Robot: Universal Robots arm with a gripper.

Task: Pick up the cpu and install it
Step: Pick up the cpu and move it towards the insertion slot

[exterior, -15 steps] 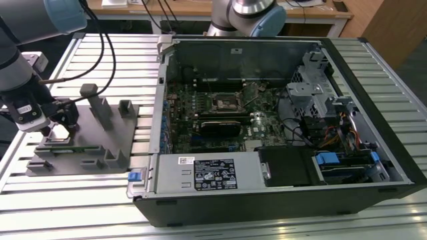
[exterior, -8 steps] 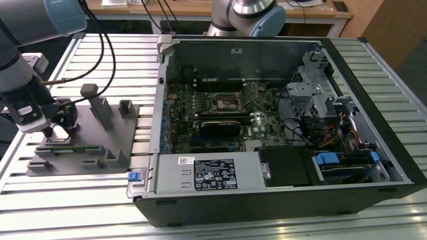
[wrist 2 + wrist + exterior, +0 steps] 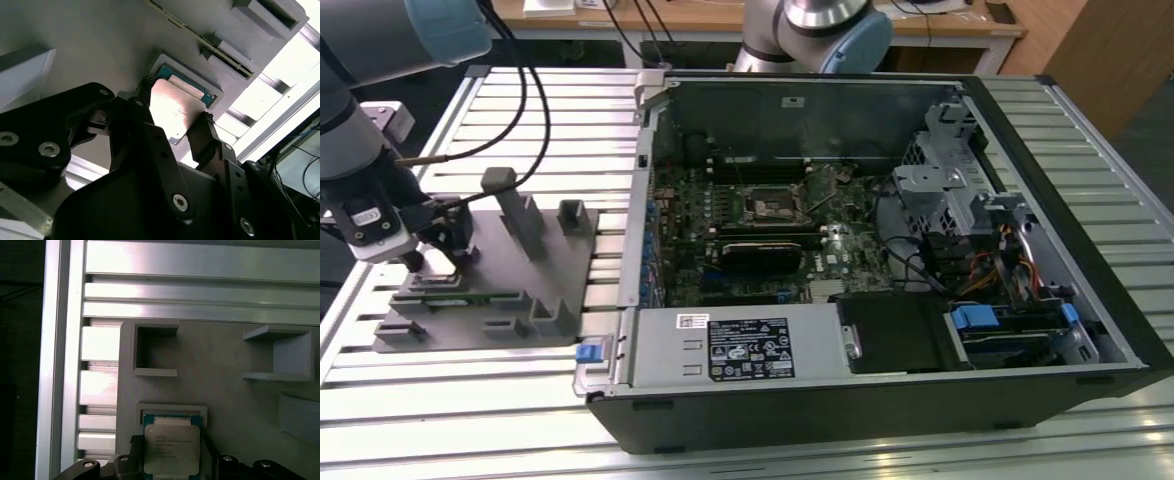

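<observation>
In the exterior view my claw (image 3: 438, 262) hangs low over the grey holder plate (image 3: 494, 250). The plate lies on the slatted aluminium table (image 3: 480, 400) at the exterior view's left, close beside the open computer case (image 3: 854, 415) at the right. Inside the case the motherboard (image 3: 707, 250) lies flat with its dark square socket (image 3: 771, 205) facing up, which I judge is where the chip belongs. In the second wrist view my two black fingers (image 3: 202, 132) press on opposite edges of the cpu (image 3: 172, 112), its silvery top between them. I read my claw as clenched on the cpu by its sides, a hold that leaves lid and underside free. The chip overlaps the raised-rim pocket (image 3: 161, 60) of the plate, made to keep it square for me. I cannot tell whether it is clear of the pocket or resting in it. In the first wrist view the cpu (image 3: 172, 447) sits square between my fingertips, the pocket's rim just beyond it. A green-edged strip between them is something I cannot identify. The plate's block holders (image 3: 155, 372) stand farther off.
</observation>
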